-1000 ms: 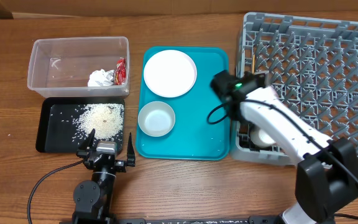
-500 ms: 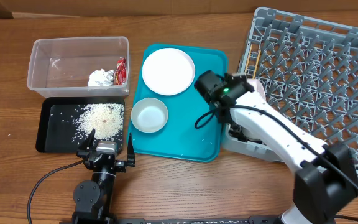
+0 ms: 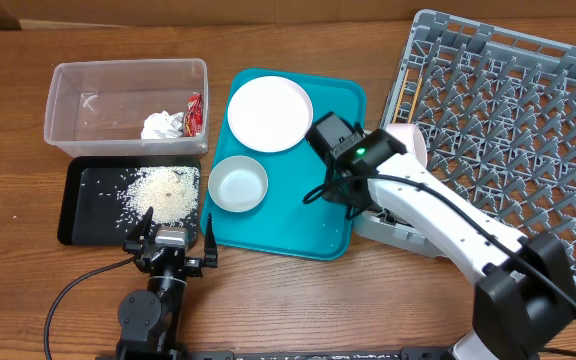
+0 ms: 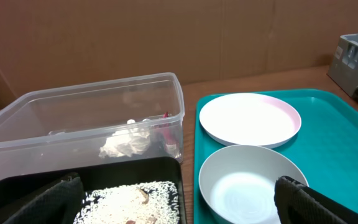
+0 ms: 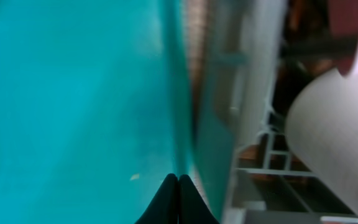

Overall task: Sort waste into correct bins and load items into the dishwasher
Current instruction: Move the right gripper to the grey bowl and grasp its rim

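Note:
The round white plate (image 3: 269, 114) and a small white bowl (image 3: 239, 184) sit on the teal tray (image 3: 308, 225). The clear tub (image 3: 78, 85) holds the white tissue (image 3: 162, 126) and the red-and-white wrapper (image 3: 194, 112). Rice (image 3: 163, 190) lies in the black tray (image 3: 88, 215). The grey dish rack (image 3: 508, 130) lies skewed at the right, with chopsticks (image 3: 405, 102) and a white cup or bowl (image 3: 409, 141) at its left edge. My right gripper (image 5: 178, 178) is shut and empty over the tray's right rim. My left gripper (image 4: 179, 205) is open, facing the black tray and the tub.
The right arm (image 3: 438, 215) lies across the rack's near-left corner and hides what is under it. The teal tray's right rim (image 5: 182, 93) touches the rack's wall (image 5: 253, 74). The table's front edge is close behind the left gripper (image 3: 173, 240).
My right arm swung left. The dish rack turned and shifted with it, and the teal tray with plate and bowl slid left and tilted. The left arm stayed still.

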`<state>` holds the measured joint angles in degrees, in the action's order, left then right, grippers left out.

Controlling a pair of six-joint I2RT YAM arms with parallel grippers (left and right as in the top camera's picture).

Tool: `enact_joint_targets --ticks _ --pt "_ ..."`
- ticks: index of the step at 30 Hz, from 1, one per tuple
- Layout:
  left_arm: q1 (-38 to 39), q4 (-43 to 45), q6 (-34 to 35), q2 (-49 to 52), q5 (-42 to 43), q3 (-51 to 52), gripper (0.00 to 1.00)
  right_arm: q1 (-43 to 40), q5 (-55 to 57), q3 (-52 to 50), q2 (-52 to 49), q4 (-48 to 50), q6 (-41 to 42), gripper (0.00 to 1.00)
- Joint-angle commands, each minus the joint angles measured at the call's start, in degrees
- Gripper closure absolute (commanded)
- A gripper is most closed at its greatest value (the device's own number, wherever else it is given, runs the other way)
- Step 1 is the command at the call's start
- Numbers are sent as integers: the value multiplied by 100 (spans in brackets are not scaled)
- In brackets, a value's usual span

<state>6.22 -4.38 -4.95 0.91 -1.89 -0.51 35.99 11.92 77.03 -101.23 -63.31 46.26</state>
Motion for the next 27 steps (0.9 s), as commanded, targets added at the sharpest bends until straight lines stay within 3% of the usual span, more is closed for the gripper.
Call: enact_joint_targets --ticks 1,19,22,23,24,25,26,27 --pt "-42 11 -107 -26 44 24 0 -44 369 -299 -33 -13 455 96" --pt "-42 11 -107 -26 44 24 0 -70 468 -385 72 -927 793 96" --pt "-42 11 -107 -26 44 24 0 -13 -286 -190 289 -431 -11 96" --pt "-42 11 -107 -26 44 24 0 17 -699 -146 376 -140 -487 92" --pt "-42 11 -107 -26 44 24 0 57 -1515 -105 507 363 -1185 72" --pt "-42 11 -107 -26 44 24 0 66 -2079 -101 586 706 -1491 39" --pt "-42 11 -107 -26 44 24 0 66 -2798 -101 638 1185 -1628 28" --pt "-42 11 -107 -26 44 24 0 66 -3119 -101 636 1449 -1600 26"
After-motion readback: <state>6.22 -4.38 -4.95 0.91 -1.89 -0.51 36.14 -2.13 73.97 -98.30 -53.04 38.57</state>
